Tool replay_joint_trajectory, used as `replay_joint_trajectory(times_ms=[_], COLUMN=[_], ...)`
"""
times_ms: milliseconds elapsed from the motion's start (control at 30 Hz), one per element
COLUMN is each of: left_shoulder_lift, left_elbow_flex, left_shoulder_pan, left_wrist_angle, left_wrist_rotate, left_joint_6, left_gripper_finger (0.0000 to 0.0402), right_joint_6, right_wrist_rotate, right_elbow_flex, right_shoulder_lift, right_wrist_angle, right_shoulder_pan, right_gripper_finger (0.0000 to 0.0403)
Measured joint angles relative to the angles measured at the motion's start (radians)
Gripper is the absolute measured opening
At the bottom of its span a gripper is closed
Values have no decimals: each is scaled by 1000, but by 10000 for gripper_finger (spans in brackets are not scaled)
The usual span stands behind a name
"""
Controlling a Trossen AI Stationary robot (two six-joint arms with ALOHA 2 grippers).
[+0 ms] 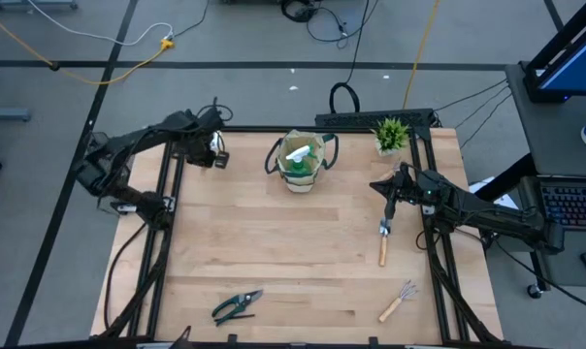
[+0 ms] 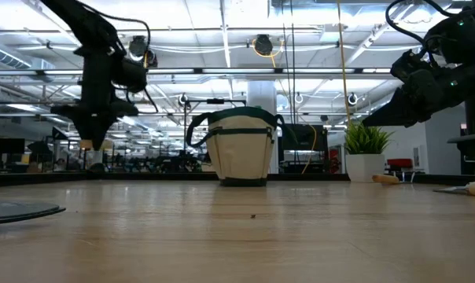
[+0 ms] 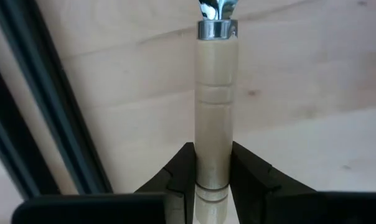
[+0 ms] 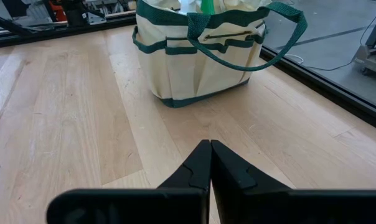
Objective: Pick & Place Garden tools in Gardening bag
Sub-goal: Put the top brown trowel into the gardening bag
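Left gripper [image 3: 211, 180] grips your wooden-handled trowel [image 3: 214, 106] above the table's [image 1: 274, 252] far-left corner; right gripper [image 4: 210, 163] hangs clenched, empty, facing the gardening bag [image 4: 194, 53].

Broad bare table [image 1: 274, 252] at frame centre, gardening bag [image 1: 302, 163] and potted plant [image 1: 391, 135] crowding the upper middle (well apart), trowel [image 1: 384, 242] at right, pruning shears [image 1: 237, 306] and hand rake [image 1: 398, 301] along the lower edge.

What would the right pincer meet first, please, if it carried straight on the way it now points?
Most likely the gardening bag: the shut right pincer points across bare table toward its side, with nothing visible between, though depth is hard to judge.
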Motion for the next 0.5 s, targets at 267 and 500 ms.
replay_joint_trajectory(times_ms=[267,500], left_shoulder_lift=[-180,-312], left_elbow_flex=[1,2], left_shoulder_pan=[0,0], left_wrist_angle=[-54,-91], left_wrist_rotate=[27,30], left_joint_6=[-21,-50], left_gripper_finger=[73,73], right_joint_6=[0,0], right_wrist_rotate=[0,0], right_elbow_flex=[0,0], right_shoulder_lift=[0,0], right_wrist_angle=[7,7], right_shoulder_pan=[0,0], right_gripper_finger=[0,0])
